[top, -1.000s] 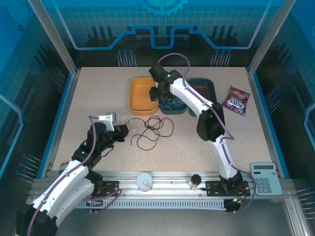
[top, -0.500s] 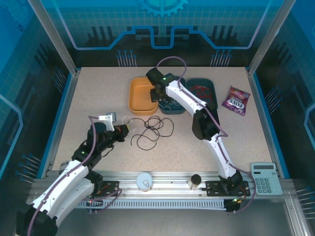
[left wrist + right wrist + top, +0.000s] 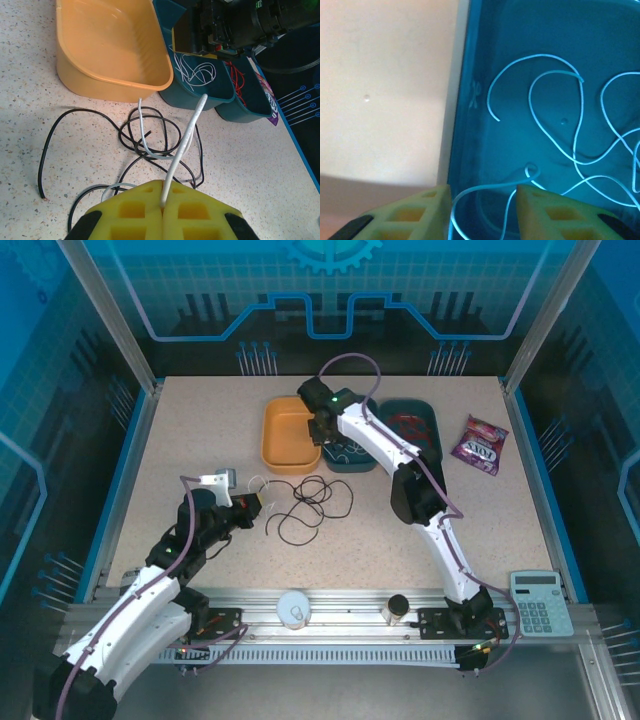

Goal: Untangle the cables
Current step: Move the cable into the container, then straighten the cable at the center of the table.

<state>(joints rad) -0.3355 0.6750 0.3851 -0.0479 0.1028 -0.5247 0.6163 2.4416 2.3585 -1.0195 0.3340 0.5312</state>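
A black cable (image 3: 312,504) (image 3: 150,131) lies in loose loops on the table with a white cable (image 3: 186,134) running through it. My left gripper (image 3: 257,504) (image 3: 163,202) is shut on that white cable's near end, just left of the tangle. More white cable (image 3: 576,131) (image 3: 352,450) lies in the middle teal bin (image 3: 345,466) (image 3: 535,40). A red cable (image 3: 408,424) (image 3: 239,79) sits in the right teal bin (image 3: 432,412). My right gripper (image 3: 320,431) (image 3: 482,200) hangs low over the middle bin's left edge. Its jaws stand apart with white strands passing between them.
An orange bin (image 3: 275,440) (image 3: 100,75) (image 3: 385,75) stands touching the middle teal bin on its left. A purple candy bag (image 3: 481,443) lies at the back right, a calculator (image 3: 540,602) at the front right. A white tub (image 3: 294,608) and a dark cup (image 3: 398,608) stand on the front rail.
The right gripper has come down a little at the bin's left edge and its jaws have narrowed. The left arm and the tangle have not moved.
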